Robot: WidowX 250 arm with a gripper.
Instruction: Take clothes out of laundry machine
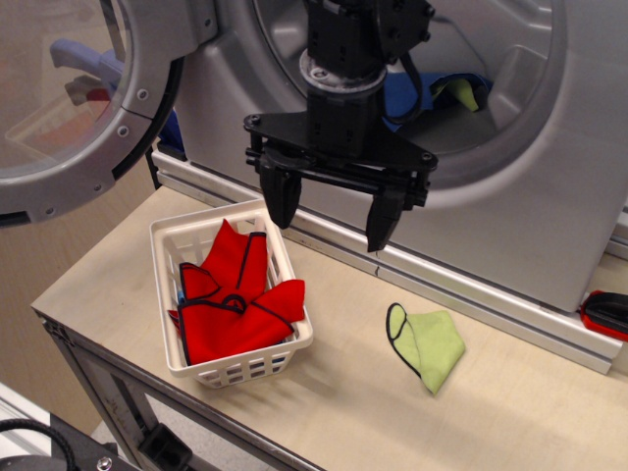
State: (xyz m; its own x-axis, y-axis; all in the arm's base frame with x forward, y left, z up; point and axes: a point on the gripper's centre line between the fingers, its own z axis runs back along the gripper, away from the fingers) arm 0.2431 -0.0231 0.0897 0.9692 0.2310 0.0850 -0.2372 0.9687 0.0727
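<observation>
Two dark fingers of the black robot claw hang spread wide apart with nothing between them, poised above the pale beige worktop in front of the large silver-grey front-loading laundry machine. Inside its wide round opening, behind the arm, lies the small bright-blue cloth with a yellow-green piece resting against its right side, both on the drum's lower wall. The machine's round door with a clear window is swung open at the left. On the worktop stands a white slotted plastic basket holding red cloths with black edging. To its right, apart from it, a light-green cloth with dark trim lies flat on the worktop. A red and black object sits at the right edge, partly cut off.
</observation>
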